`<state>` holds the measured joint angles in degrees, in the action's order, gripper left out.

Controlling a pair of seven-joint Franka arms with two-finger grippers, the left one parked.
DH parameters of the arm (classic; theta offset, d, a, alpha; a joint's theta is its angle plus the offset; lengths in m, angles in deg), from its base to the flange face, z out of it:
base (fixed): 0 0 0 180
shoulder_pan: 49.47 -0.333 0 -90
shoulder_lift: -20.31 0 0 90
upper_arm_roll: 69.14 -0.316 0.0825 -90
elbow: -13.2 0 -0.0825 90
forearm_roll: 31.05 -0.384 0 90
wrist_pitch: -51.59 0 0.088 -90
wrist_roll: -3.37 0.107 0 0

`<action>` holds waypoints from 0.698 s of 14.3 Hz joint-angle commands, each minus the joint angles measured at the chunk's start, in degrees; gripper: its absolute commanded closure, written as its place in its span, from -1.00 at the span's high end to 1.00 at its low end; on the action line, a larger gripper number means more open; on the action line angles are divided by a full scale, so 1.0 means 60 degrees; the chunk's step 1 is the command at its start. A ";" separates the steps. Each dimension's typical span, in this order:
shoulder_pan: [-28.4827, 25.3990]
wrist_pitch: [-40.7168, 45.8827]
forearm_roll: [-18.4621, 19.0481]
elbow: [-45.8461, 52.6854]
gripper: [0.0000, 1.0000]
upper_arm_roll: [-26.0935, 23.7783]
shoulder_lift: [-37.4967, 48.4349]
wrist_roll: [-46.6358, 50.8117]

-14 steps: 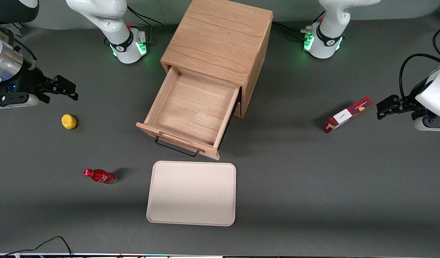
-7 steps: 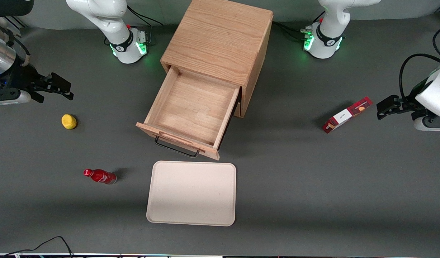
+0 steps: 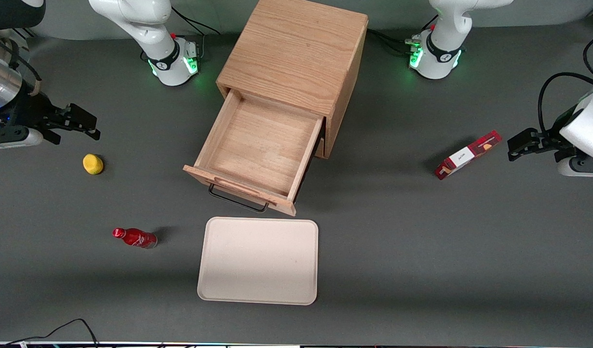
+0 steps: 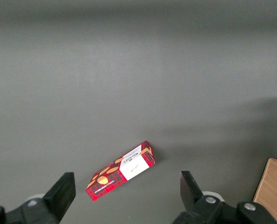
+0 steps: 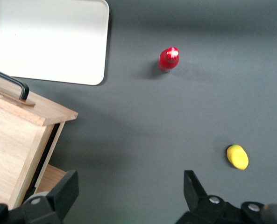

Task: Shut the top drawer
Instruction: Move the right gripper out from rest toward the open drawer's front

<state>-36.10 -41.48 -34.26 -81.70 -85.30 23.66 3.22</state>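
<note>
The top drawer (image 3: 257, 147) of the light oak cabinet (image 3: 296, 53) stands pulled far out and is empty. Its black wire handle (image 3: 238, 199) faces the front camera, with the raised lip above it. The drawer's front corner (image 5: 31, 109) and handle (image 5: 10, 84) also show in the right wrist view. My gripper (image 3: 86, 124) hovers above the table toward the working arm's end, well apart from the drawer, open and empty. Its fingers (image 5: 66, 189) frame bare table.
A yellow lemon (image 3: 93, 164) lies just nearer the front camera than the gripper. A red bottle (image 3: 135, 238) lies nearer still. A beige tray (image 3: 258, 261) lies in front of the drawer. A red box (image 3: 467, 154) lies toward the parked arm's end.
The gripper only shifted slightly. The drawer has not moved.
</note>
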 commanded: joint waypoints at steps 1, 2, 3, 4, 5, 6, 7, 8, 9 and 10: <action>-0.0090 0.0233 0.0127 0.0859 1.00 -0.0060 -0.0456 0.0142; -0.0090 0.0233 -0.0048 0.1078 1.00 -0.0075 -0.0571 0.0040; -0.0133 0.0204 -0.0441 0.1413 1.00 -0.0191 -0.0761 0.0039; -0.0264 0.0219 -0.0576 0.1982 1.00 -0.0323 -0.1198 0.0097; -0.0367 0.0233 -0.0447 0.2612 1.00 -0.0556 -0.1608 0.0025; -0.0484 0.0233 -0.0141 0.2995 1.00 -0.0863 -0.1946 0.0024; -0.0572 0.0219 0.0355 0.3332 1.00 -0.1301 -0.2269 0.0024; -0.0646 0.0233 0.0868 0.3872 1.00 -0.1842 -0.2721 0.0053; -0.0675 0.0219 0.1323 0.4240 1.00 -0.2239 -0.3074 0.0112; -0.0734 0.0204 0.1661 0.4505 1.00 -0.2562 -0.3440 0.0112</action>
<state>-39.38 -41.63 -28.81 -62.68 -97.00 10.01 3.26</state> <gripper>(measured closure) 0.000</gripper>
